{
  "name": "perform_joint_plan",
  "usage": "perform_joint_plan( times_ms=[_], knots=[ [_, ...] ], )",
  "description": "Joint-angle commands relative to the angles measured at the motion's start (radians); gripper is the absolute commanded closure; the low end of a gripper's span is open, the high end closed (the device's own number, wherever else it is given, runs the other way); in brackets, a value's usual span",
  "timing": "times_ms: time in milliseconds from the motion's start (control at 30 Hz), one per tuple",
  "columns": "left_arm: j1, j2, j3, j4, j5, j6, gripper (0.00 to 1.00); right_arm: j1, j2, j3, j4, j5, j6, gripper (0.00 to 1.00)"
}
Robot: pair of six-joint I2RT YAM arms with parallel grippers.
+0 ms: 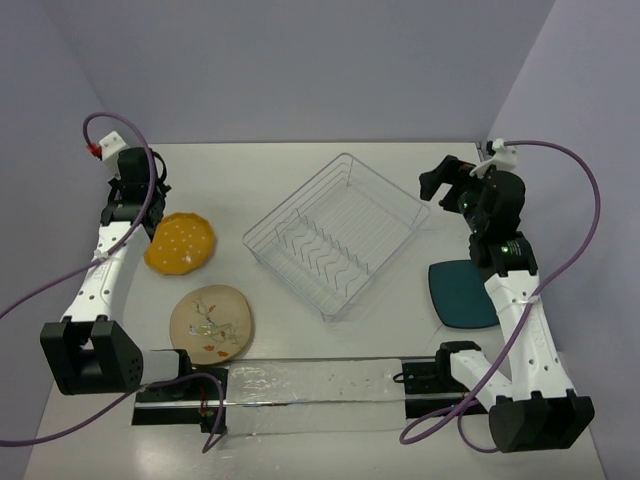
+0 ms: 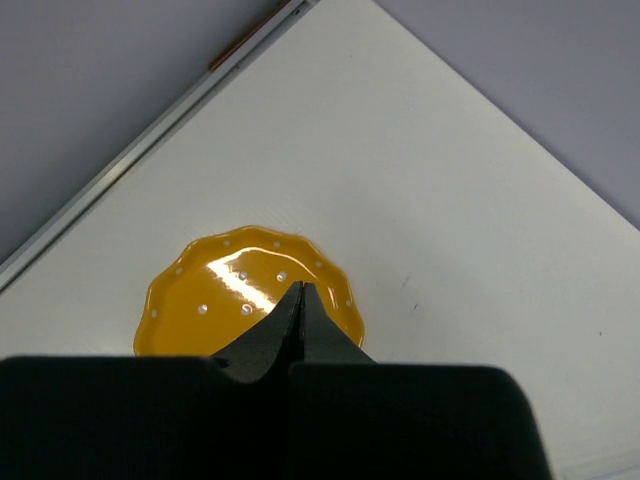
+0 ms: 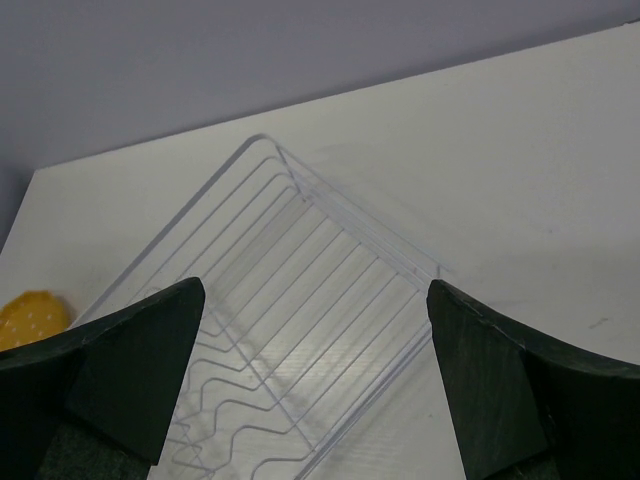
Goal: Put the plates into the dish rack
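The orange-yellow scalloped plate (image 1: 180, 243) lies flat at the left; it also shows in the left wrist view (image 2: 225, 295) and at the left edge of the right wrist view (image 3: 30, 315). My left gripper (image 1: 152, 212) (image 2: 302, 288) is shut and empty, its tips high above the table near that plate's back edge. The beige patterned plate (image 1: 211, 322) lies nearer the front left. The dark teal plate (image 1: 460, 292) lies at the right, partly under my right arm. The wire dish rack (image 1: 335, 235) (image 3: 300, 290) stands in the middle with no plates in it. My right gripper (image 1: 438, 182) (image 3: 315, 290) is open, above the rack's right corner.
A clear plastic strip (image 1: 320, 385) runs along the front edge between the arm bases. Purple-grey walls close in the back and both sides. Bare white tabletop (image 1: 250, 175) lies behind the rack.
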Motion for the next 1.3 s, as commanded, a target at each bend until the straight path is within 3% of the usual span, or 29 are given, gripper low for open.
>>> perform_joint_plan(
  times_ms=[0,100,133,167,233,267,333,400,600,667,900,1067,1267],
  knots=[
    [0.007,0.016,0.016,-0.076,-0.042,-0.103,1.0,0.022,0.045,0.04,0.048,-0.183,-0.047,0.0],
    [0.067,0.024,0.001,-0.079,0.014,-0.143,0.99,0.065,0.068,0.056,0.053,-0.201,-0.052,0.0],
    [0.085,0.026,0.001,-0.105,0.041,-0.163,0.89,0.103,0.078,0.059,0.054,-0.173,-0.059,0.0],
    [0.107,0.032,0.0,-0.13,0.053,-0.193,0.69,0.14,0.085,0.071,0.053,-0.144,-0.076,0.0],
    [0.134,0.035,-0.013,-0.157,0.058,-0.253,0.5,0.192,0.103,0.101,0.053,-0.112,-0.093,0.0],
    [0.144,0.032,-0.034,-0.187,0.055,-0.29,0.32,0.262,0.12,0.124,0.053,-0.076,-0.111,0.0],
    [0.156,0.019,-0.088,-0.203,0.047,-0.345,0.14,0.35,0.155,0.162,0.056,-0.077,-0.129,0.0],
    [0.178,0.007,-0.153,-0.186,0.118,-0.373,0.05,0.466,0.198,0.199,0.056,-0.074,-0.15,0.0],
    [0.198,-0.043,-0.318,-0.181,0.244,-0.43,0.04,0.655,0.289,0.255,0.053,-0.085,-0.194,0.0],
    [0.194,-0.149,-0.41,-0.213,0.286,-0.489,0.02,0.729,0.31,0.249,0.054,-0.127,-0.187,0.0],
    [0.193,-0.446,-0.545,-0.415,0.23,-0.619,0.01,0.938,0.472,0.25,0.053,-0.115,-0.075,0.0],
    [0.171,-0.501,-0.607,-0.418,0.297,-0.675,0.01,1.024,0.611,0.306,0.056,-0.074,-0.062,0.0],
    [0.162,-0.455,-0.609,-0.394,0.212,-0.727,0.01,1.094,0.732,0.387,0.056,-0.005,-0.065,0.0]
  ],
)
